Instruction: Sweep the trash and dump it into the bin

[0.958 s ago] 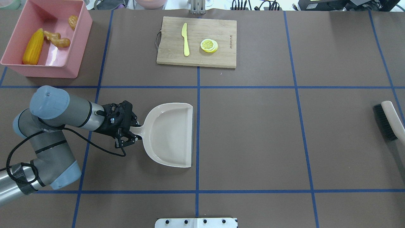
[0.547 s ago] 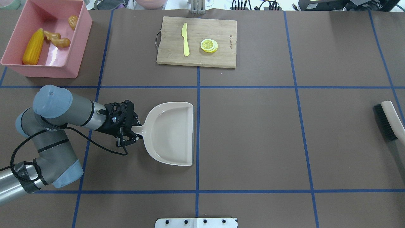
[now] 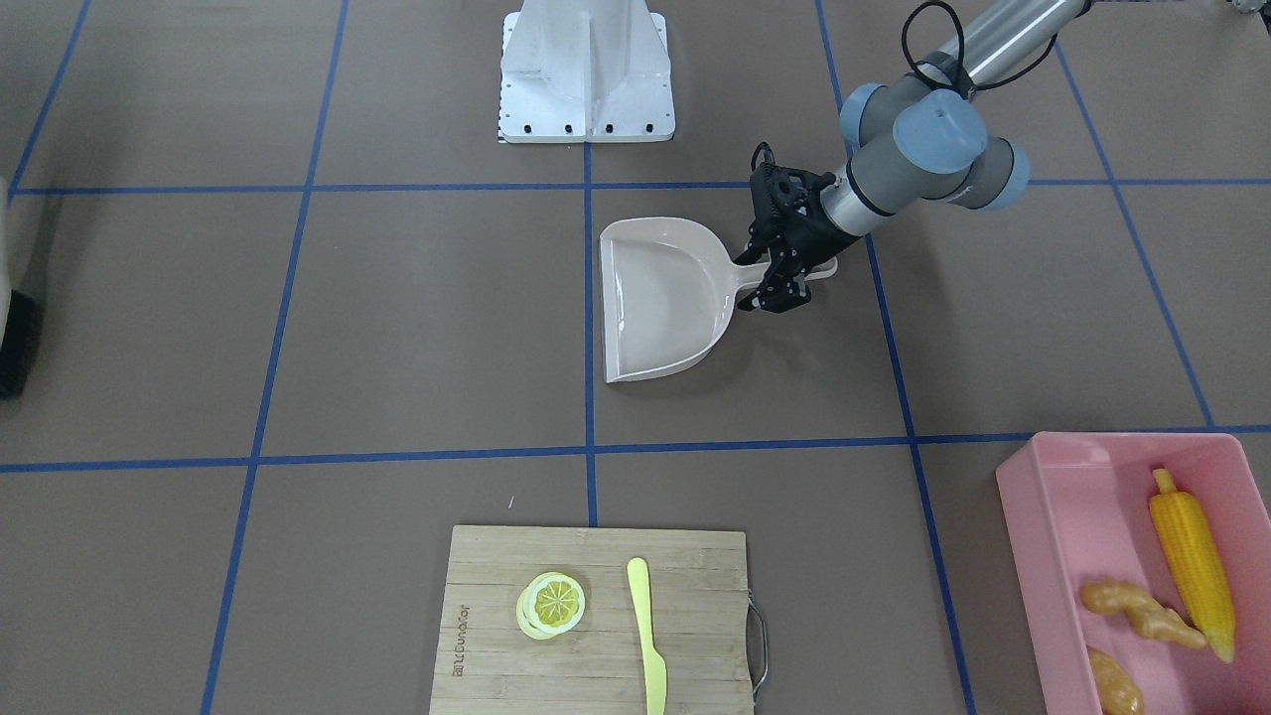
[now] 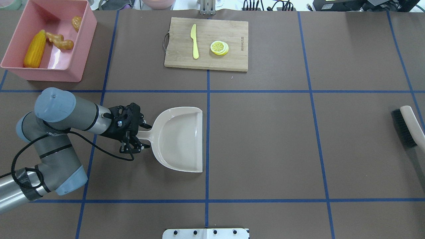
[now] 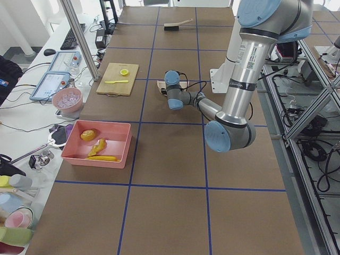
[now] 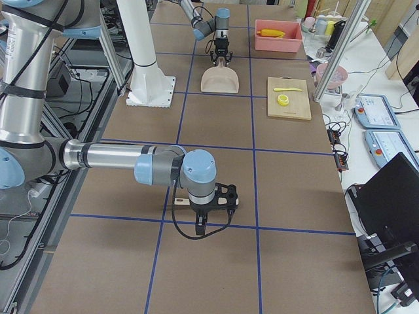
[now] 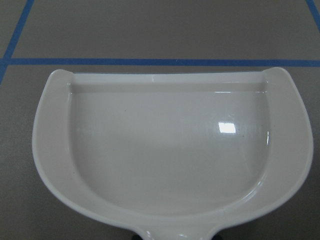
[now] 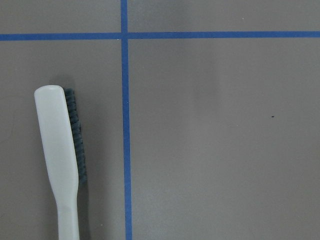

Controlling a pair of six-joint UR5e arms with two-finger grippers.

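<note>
A brown tabletop (image 4: 265, 149) taped into blue squares fills the overhead view. Nearest the lower edge, left of centre, the left tool (image 4: 144, 136) sits at the handle of a beige dustpan (image 4: 181, 139). Its jaws stand apart, one on each side of the handle, so it looks released rather than clamped. The pan lies flat with its open lip toward the centre line, and the wrist view shows it glossy and bare inside. At the right edge a brush (image 4: 403, 127) lies bristles-left on the tabletop. The right tool (image 6: 213, 212) shows only in the side view, hanging over the brush, and it is spread. Farther up, at top centre, a wooden cutting board (image 4: 232, 36) carries a yellow knife (image 4: 195, 41) and a lemon slice (image 4: 219, 47). In the upper left corner stands the pink bin (image 4: 43, 74), and all the trash is inside it: the yellow corn cob (image 4: 35, 49) along its left side, the knobbly tan ginger root (image 4: 59, 41) beside it, and the brown potato (image 4: 76, 22) at the far wall. The job looks all but finished — the step in hand seems to be letting go of the emptied pan. The next move calls for drawing the tool back clear of the handle without dragging the pan.
</note>
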